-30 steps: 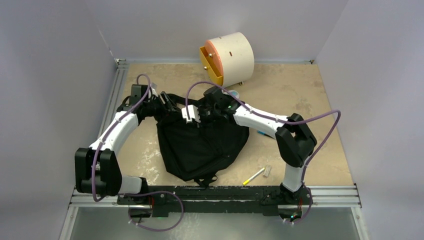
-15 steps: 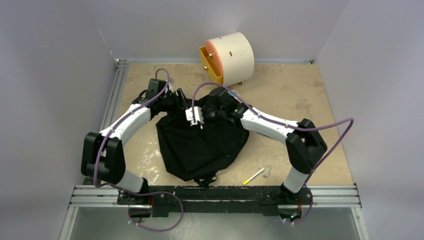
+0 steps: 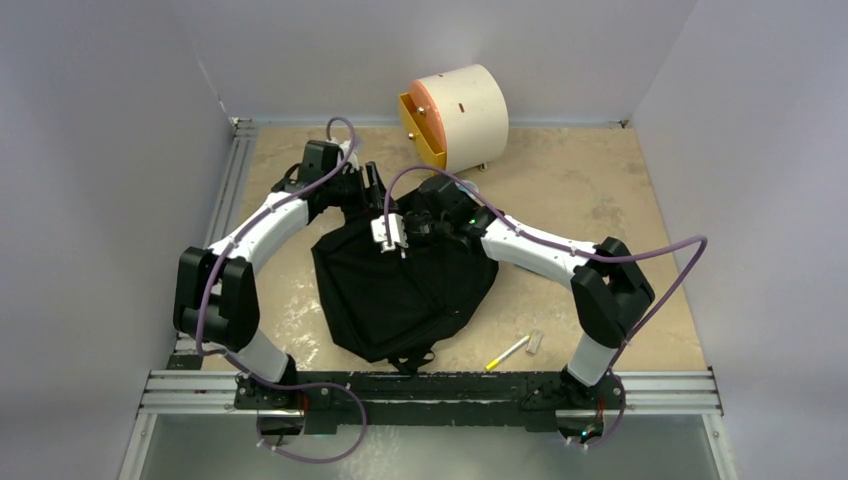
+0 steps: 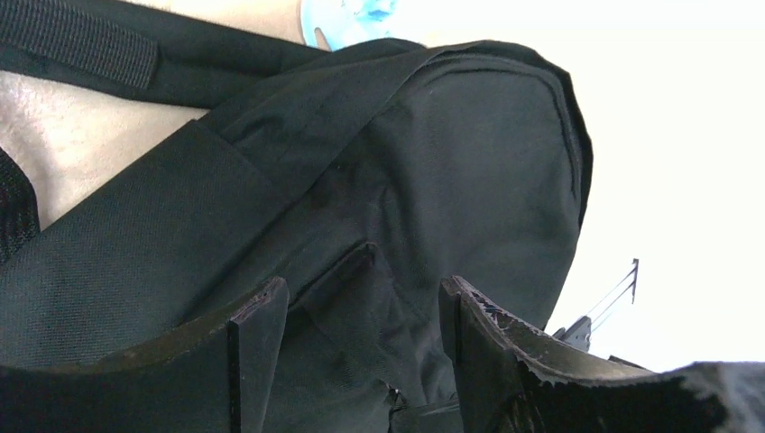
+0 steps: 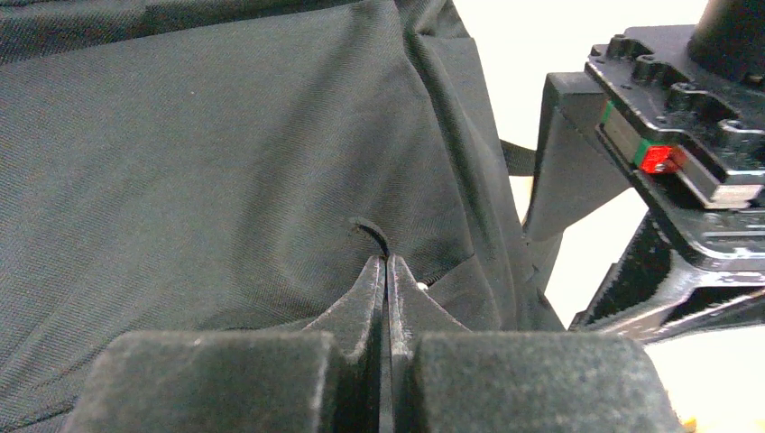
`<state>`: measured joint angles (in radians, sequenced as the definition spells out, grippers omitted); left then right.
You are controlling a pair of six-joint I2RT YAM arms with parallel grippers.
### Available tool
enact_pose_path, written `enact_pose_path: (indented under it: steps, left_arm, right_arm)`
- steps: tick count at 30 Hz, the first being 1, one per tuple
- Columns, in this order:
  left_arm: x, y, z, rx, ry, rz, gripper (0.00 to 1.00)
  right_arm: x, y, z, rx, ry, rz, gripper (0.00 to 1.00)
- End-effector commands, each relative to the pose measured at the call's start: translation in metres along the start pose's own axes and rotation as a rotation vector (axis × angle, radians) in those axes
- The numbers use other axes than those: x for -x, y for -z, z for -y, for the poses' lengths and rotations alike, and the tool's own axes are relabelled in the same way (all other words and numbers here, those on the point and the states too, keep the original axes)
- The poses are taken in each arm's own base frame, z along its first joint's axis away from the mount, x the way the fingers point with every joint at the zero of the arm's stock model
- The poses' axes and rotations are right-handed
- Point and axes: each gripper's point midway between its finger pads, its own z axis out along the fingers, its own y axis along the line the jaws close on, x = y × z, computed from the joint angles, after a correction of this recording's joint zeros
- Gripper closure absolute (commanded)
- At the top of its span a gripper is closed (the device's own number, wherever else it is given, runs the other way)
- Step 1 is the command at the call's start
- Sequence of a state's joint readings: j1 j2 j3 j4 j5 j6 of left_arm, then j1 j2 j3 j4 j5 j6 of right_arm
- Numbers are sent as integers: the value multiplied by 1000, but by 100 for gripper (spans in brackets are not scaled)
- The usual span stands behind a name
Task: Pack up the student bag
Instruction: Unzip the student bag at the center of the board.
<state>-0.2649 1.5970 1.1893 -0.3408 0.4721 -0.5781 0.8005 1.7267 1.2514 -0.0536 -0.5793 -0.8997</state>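
Tan tabletop (image 3: 600, 200) walled in pale grey, black student bag (image 3: 400, 290) slumped beneath both sets of fingers, right gripper (image 5: 386, 268) pinched tight on a fold of its fabric, left gripper (image 4: 361, 289) spread wide just over the cloth, cream drawer box (image 3: 460, 115) beyond the fingertips

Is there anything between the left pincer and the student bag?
Nothing visible. The open left pincer hangs right over the student bag, bare black fabric showing through its gap. The right pincer is shut on the bag's fabric.
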Motion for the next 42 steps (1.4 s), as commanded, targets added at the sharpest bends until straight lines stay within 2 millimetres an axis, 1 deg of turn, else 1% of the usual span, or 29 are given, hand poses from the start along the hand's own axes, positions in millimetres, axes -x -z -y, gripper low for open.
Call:
enact_pose_path:
  steps: [1,5,7,12,15,18,19,21,26,28,30,36,41,42]
  left_arm:
    - [1,-1,12,-38,-66,-16,38]
    - [-9,-9,12,-2,-91,-64,40]
    - [-13,-12,13,3,-102,-76,41]
    - [-24,-22,12,8,-101,-116,43]
    - [-29,-27,8,30,-104,-143,46]
    - [-30,-29,3,62,-125,-147,49]
    - [-31,-29,2,69,-131,-147,52]
    - [-31,-30,1,73,-138,-151,63]
    - [-30,-32,4,63,-142,-153,99]
    - [-29,-32,4,63,-141,-147,100]
    - [-27,-34,2,69,-140,-141,100]
    - [-17,-36,0,98,-147,-114,100]
    - [-11,-39,0,108,-156,-106,100]
    - [-11,-40,-1,111,-156,-107,100]
  right_arm:
    - [28,8,2,-5,48,75,100]
    - [26,9,3,-25,41,69,100]
    - [28,10,7,-45,49,76,100]
    - [27,10,7,-45,46,74,100]
    - [27,10,6,-47,46,72,100]
    - [27,12,7,-54,48,72,100]
    - [26,11,6,-54,47,73,100]
    - [28,11,6,-56,47,78,100]
    - [31,13,4,-53,43,88,100]
    - [31,13,2,-49,39,89,100]
    - [30,14,-4,-43,32,83,100]
    - [27,12,-44,27,-1,64,100]
    - [38,18,-75,79,-37,88,100]
    - [37,19,-85,103,-57,80,100]
